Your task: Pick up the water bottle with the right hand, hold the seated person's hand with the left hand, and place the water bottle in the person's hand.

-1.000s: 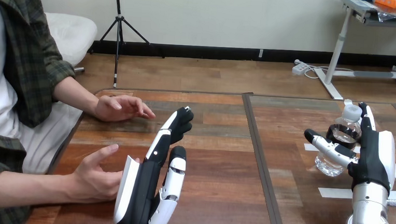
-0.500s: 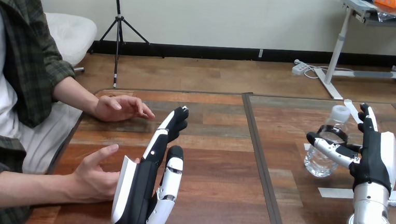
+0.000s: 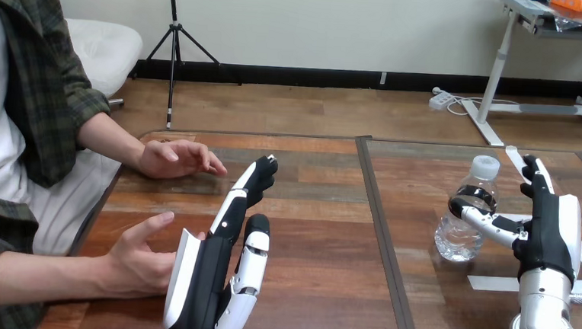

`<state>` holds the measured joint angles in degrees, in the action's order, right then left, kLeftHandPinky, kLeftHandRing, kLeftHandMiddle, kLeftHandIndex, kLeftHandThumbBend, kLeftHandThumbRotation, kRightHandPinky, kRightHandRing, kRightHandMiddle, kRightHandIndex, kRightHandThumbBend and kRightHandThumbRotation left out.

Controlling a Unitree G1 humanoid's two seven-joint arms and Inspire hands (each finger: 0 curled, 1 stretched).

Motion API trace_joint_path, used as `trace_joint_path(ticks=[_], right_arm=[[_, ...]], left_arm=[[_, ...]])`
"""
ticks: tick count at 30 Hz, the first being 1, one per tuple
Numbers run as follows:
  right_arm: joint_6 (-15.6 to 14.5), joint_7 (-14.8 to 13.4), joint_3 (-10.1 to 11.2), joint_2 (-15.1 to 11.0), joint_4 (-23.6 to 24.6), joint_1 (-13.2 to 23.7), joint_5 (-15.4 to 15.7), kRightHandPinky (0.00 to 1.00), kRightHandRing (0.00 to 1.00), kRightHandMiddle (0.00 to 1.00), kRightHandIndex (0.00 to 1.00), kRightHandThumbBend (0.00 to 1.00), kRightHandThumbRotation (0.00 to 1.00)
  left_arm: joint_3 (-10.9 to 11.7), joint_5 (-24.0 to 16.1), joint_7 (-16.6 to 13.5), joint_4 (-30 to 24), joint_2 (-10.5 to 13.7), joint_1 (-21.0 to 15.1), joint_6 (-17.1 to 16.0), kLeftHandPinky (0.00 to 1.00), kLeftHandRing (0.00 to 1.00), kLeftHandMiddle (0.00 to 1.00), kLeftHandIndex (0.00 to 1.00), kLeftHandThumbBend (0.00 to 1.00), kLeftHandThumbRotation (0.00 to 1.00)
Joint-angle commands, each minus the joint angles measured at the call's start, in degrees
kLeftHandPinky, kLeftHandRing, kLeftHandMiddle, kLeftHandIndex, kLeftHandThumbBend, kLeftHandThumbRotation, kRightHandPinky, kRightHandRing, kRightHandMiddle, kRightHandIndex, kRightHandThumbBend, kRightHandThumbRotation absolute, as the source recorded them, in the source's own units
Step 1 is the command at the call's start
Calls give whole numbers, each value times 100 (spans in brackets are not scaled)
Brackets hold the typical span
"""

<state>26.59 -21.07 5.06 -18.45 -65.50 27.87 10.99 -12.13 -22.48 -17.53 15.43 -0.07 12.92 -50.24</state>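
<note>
The clear water bottle (image 3: pixel 464 221) with a white cap stands on the right half of the table. My right hand (image 3: pixel 550 226) is just right of it, fingers (image 3: pixel 537 176) straight and pointing up, apart from the bottle. Its thumb (image 3: pixel 487 220) reaches left across the bottle's front and touches the dark label band. My left hand (image 3: pixel 216 270) stands on edge at the lower middle, fingers straight. The person's hand (image 3: pixel 141 258) lies open right beside its white back; I cannot tell whether they touch.
The person's other hand (image 3: pixel 175 158) rests on the table further back at the left. White tape strips (image 3: pixel 494 283) lie on the table near my right wrist. A dark seam (image 3: pixel 380 216) splits the table top down the middle.
The bottle has shifted left, out from between my right hand's thumb and fingers. The thumb stayed about where it was. My left hand and the person's hands have barely moved.
</note>
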Motion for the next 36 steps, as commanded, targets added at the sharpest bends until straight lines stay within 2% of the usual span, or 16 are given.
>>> trace_joint_path(ticks=[1,15,30,36], right_arm=[[-81,-75,-29,-27,225,556,1,64,89,91,91,68,3],[-210,-65,-5,24,213,619,-41,79,90,91,91,66,0],[-304,-32,-62,49,277,602,-1,76,87,90,90,67,0],[-301,1,-68,65,310,581,-23,81,89,91,92,66,0]], left_arm=[[48,39,11,-76,12,-113,-100,87,88,89,90,2,100],[91,60,27,-92,47,-113,-112,87,88,90,90,3,100],[114,57,36,-85,21,-129,-119,87,88,90,90,3,100],[120,61,51,-93,3,-127,-105,87,88,90,90,3,100]])
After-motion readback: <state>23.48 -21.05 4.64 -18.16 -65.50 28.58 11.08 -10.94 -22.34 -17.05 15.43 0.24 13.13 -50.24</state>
